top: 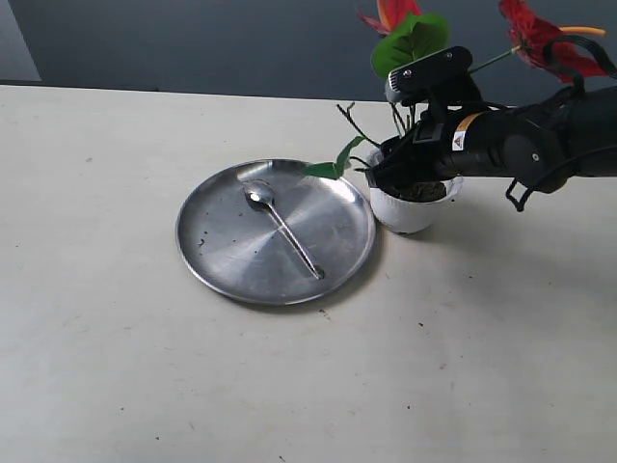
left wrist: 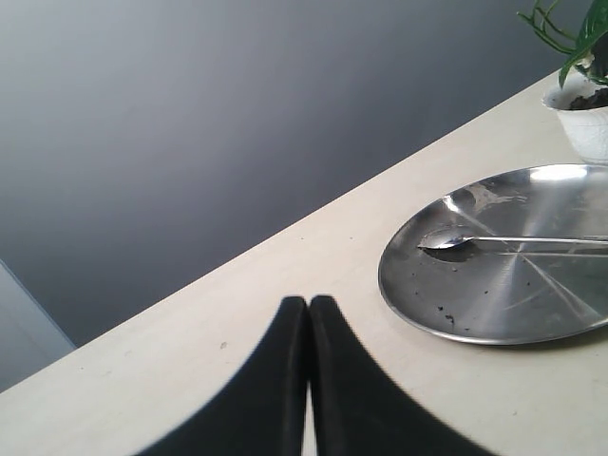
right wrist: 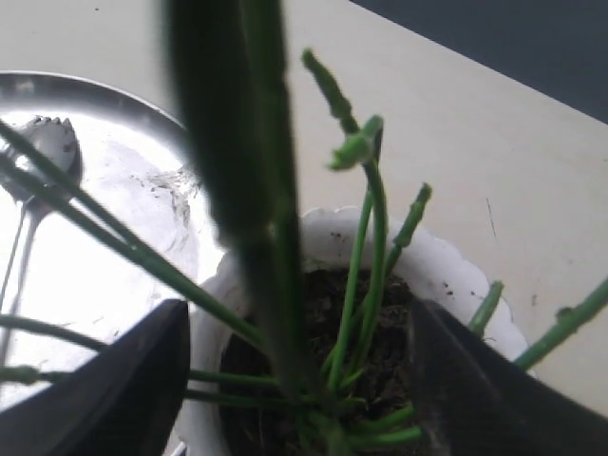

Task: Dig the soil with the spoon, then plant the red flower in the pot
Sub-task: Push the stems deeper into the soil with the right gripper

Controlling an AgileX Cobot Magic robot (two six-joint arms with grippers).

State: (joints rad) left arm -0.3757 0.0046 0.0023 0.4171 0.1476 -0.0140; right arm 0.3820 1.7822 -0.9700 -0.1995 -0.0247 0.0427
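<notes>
Right gripper (right wrist: 296, 328): spread wide over the pot, one dark finger on either side of the green stems, neither pressing them; nothing clamped
Left gripper (left wrist: 309, 312): fingers pressed flat together with nothing between them, over bare table, apart from the plate
Red flower (top: 413, 40): upright in the pot, stems set in the soil, leaves and red blooms rising above the right arm
Pot (top: 410, 216): white, scalloped rim, just beside the plate's right edge; whether they touch cannot be told
Soil (right wrist: 391, 334): dark and crumbly, filling the pot around the stem bases
Spoon (top: 280, 224): lying on the plate, bowl toward the far side, handle toward the near right; no gripper touches it
Plate (top: 207, 253): round, shiny steel, a few dark crumbs scattered on it
In the way: right arm covers the pot's far rim and the lower stems in the exterior view; a blurred stem crosses the right wrist view
Table (top: 116, 367): pale cream, matt, faintly scuffed
Room: dark grey-blue wall (top: 193, 39) behind the table's far edge
</notes>
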